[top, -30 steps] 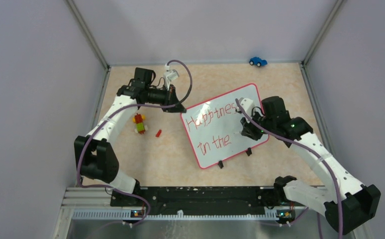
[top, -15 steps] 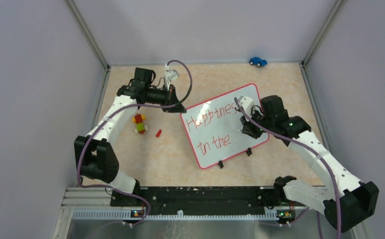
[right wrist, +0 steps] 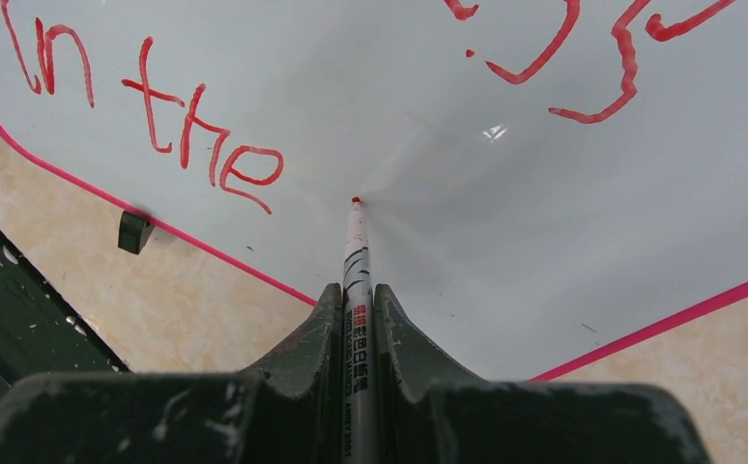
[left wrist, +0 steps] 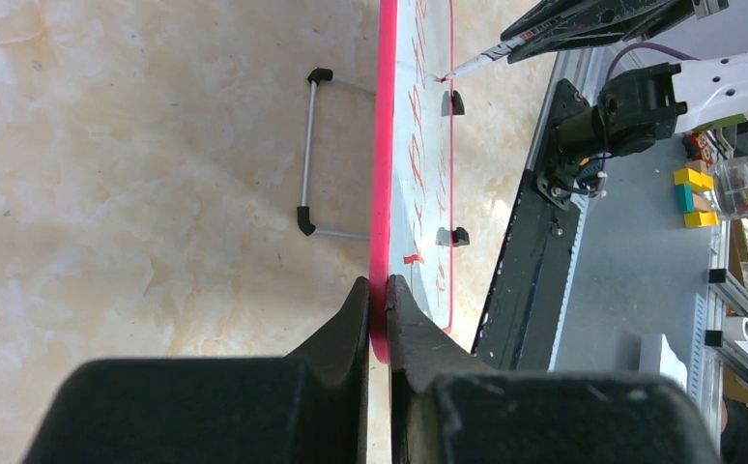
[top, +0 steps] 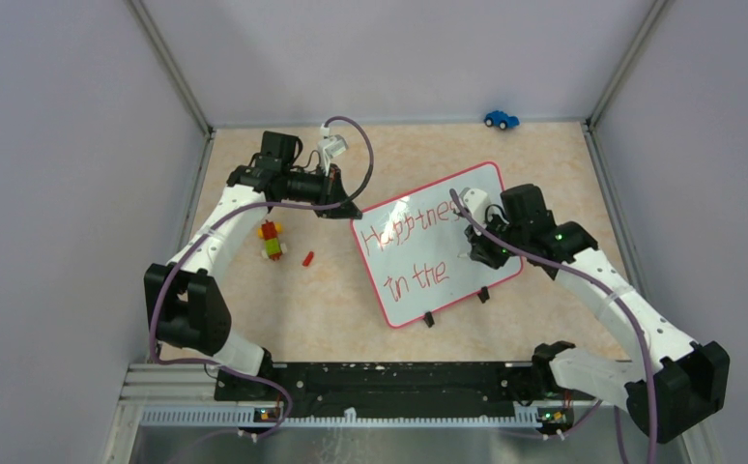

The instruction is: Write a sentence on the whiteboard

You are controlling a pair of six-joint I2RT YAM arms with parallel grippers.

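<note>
I see beige marbled table (top: 341, 300), grey walls (top: 399, 58); sentence (top: 417, 278) reads "Happines… in the"; left pincer (left wrist: 378, 282) pinches whiteboard (top: 440, 249), right pincer (right wrist: 356, 290) marker (right wrist: 356, 242).

The whiteboard (top: 428, 249) is set in the middle of the table (top: 351, 300). A block toy (top: 272, 239) is placed to its left. A toy car (top: 501, 119) is set behind it.

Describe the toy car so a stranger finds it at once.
Find the large glossy white whiteboard with a red-pink frame on the beige tabletop. Past its far corner, at the table's back edge, sits the small blue toy car. It alone is blue; the stacked red, yellow and green bricks lie left of the board.
</note>
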